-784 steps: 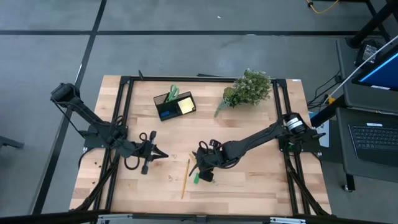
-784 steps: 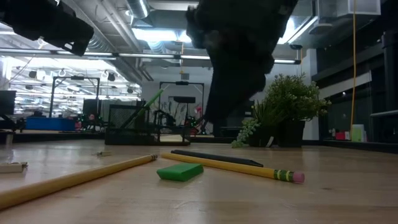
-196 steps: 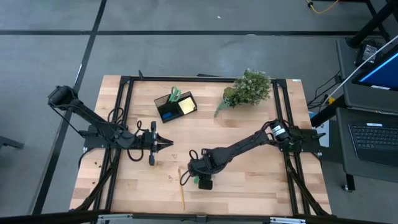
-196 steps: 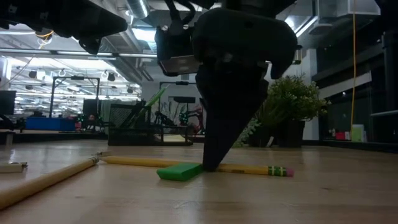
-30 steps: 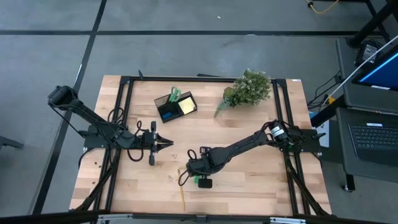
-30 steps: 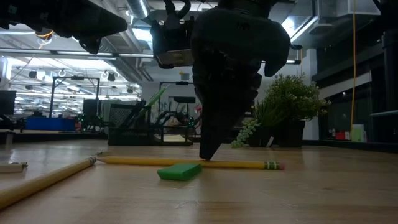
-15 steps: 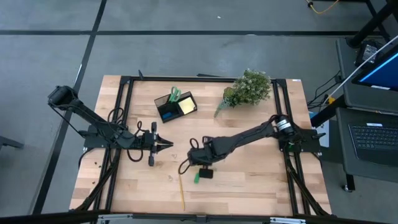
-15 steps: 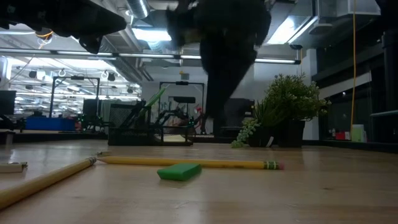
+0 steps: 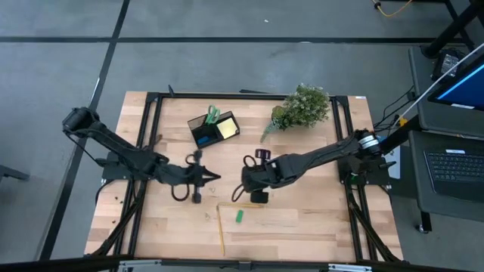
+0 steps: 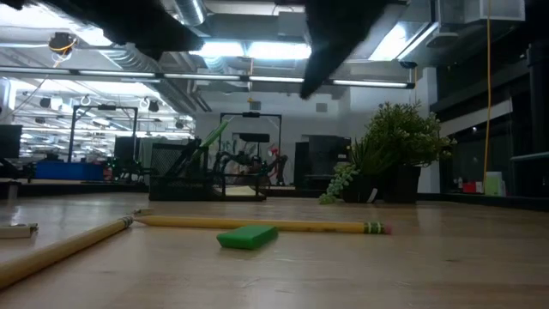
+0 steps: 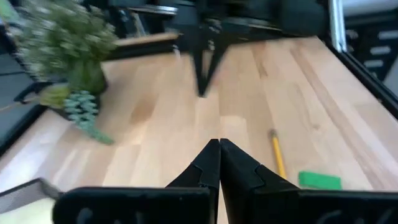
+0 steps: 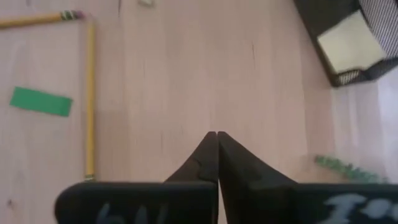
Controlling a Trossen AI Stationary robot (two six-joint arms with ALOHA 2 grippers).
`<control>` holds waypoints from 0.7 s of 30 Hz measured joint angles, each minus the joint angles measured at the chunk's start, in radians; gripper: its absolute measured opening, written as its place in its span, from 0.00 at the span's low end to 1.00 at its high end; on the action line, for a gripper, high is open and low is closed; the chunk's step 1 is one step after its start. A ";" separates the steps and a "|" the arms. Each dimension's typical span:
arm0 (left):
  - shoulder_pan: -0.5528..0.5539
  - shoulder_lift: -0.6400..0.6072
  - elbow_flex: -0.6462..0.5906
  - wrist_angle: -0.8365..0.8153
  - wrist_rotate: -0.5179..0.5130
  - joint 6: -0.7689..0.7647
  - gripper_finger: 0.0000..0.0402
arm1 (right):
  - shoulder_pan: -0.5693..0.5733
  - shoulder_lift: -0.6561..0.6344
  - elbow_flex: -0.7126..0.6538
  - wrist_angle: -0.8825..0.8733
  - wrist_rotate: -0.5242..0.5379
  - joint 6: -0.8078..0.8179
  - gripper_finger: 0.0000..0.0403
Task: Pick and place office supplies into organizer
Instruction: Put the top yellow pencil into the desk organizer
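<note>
From above, the right gripper (image 9: pixel 247 177) sits near the middle of the table (image 9: pixel 318 227), its fingers pressed together and holding nothing; a second ago it stood lower, over the green block (image 9: pixel 239 216) toward the near edge. That block now lies bare on the wood, with one pencil (image 9: pixel 240 205) just behind it and a second pencil (image 9: pixel 221 236) running toward the near edge. The left gripper (image 9: pixel 215 177) has pushed further toward the table's middle than half a second ago, fingers also pressed together and empty. The organizer (image 9: pixel 212 128) stands near the far edge, left of the plant (image 9: pixel 302 107), already holding green scissors and a yellow note pad.

At table height, the green block (image 10: pixel 247 236) lies flat with a pencil (image 10: pixel 257 225) just behind it; the dark mass that filled this view a second ago has lifted to the top edge.

The left wrist view shows closed fingers (image 11: pixel 211 165), the block (image 11: pixel 319 180) and a pencil (image 11: pixel 276 153) beyond.

The right wrist view shows closed fingers (image 12: pixel 216 155) over bare wood, with the block (image 12: pixel 41 101), both pencils and the organizer's (image 12: pixel 348 37) pad compartment in sight.

I judge that the right arm left the block without gripping it, so block and pencils remain to be placed.
</note>
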 joint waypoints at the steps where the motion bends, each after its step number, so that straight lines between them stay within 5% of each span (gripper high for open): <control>1: 0.000 0.025 0.014 -0.001 0.013 0.000 0.00 | 0.000 -0.023 -0.052 0.033 0.002 0.013 0.01; 9: -0.002 0.176 0.117 -0.037 0.040 -0.076 0.01 | 0.005 -0.319 -0.523 0.486 -0.013 0.090 0.01; 21: 0.044 0.436 0.567 -0.640 0.126 -0.238 0.02 | 0.076 -0.605 -0.929 1.034 -0.014 0.004 0.01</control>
